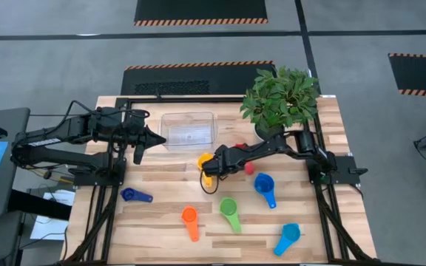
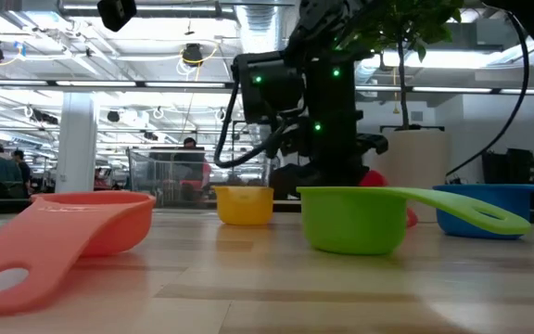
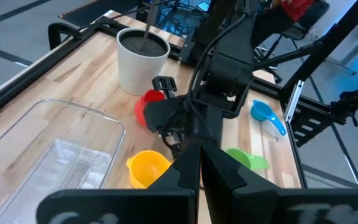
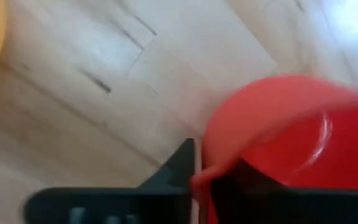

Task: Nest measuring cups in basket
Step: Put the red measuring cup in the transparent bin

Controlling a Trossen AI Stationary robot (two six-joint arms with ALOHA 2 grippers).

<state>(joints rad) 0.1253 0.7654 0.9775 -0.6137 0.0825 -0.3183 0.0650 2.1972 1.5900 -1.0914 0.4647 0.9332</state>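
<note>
While clamped in the right hand (image 1: 214, 167), red cup (image 4: 278, 130) outside the clear basket (image 1: 188, 128).

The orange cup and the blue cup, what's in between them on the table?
The green cup sits between the orange cup and the blue cup; the high view shows it.

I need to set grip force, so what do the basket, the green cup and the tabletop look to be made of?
The basket looks like thin clear plastic, glossy: the wood shows through it. The green cup looks like moulded plastic with a smooth, slightly shiny surface. The tabletop looks like pale wooden planks with visible grain, matte.
</note>
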